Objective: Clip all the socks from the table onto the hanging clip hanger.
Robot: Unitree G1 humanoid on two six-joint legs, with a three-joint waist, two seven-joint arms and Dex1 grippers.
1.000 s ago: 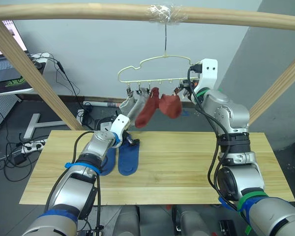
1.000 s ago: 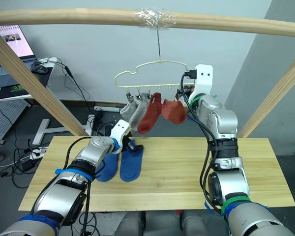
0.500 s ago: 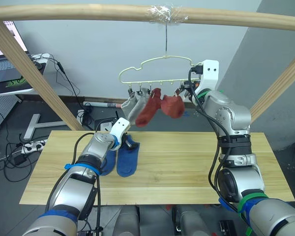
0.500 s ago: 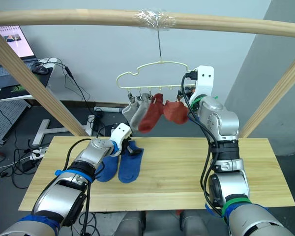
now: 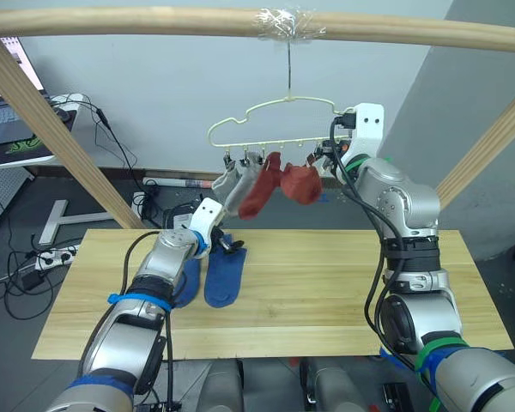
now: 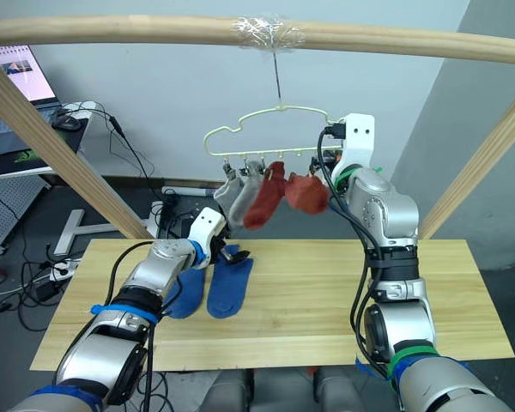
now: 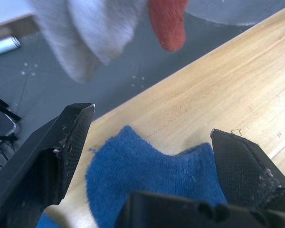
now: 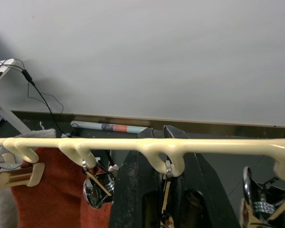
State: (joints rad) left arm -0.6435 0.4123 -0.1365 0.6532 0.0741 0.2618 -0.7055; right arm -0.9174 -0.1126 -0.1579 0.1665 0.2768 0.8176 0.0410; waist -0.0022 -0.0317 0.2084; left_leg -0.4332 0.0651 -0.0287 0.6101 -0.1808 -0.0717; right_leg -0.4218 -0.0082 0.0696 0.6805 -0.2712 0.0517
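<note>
Two blue socks (image 5: 224,279) lie side by side on the left part of the wooden table (image 5: 343,283). My left gripper (image 5: 231,246) hovers open at the far end of the right-hand blue sock (image 7: 147,175), whose cuff lies between the spread fingers (image 7: 71,137). The pale-yellow clip hanger (image 5: 275,105) hangs by its hook from the top pole. Two grey socks (image 5: 232,184) and two rust-red socks (image 5: 300,183) are clipped to it. My right gripper (image 5: 324,159) is up at the hanger's right end, shut on a small metal clip (image 8: 167,190) under the bar (image 8: 218,146).
A frame of round wooden poles surrounds the table: a top pole (image 5: 154,21), a slanted pole on the left (image 5: 51,129) and another on the right (image 5: 489,142). A desk with a laptop (image 6: 17,73) and floor cables (image 5: 34,257) lie beyond the table's left end.
My left gripper has edged slightly along the blue sock's far end. The hanging socks have swayed a little. The right gripper stays at the hanger's right end.
</note>
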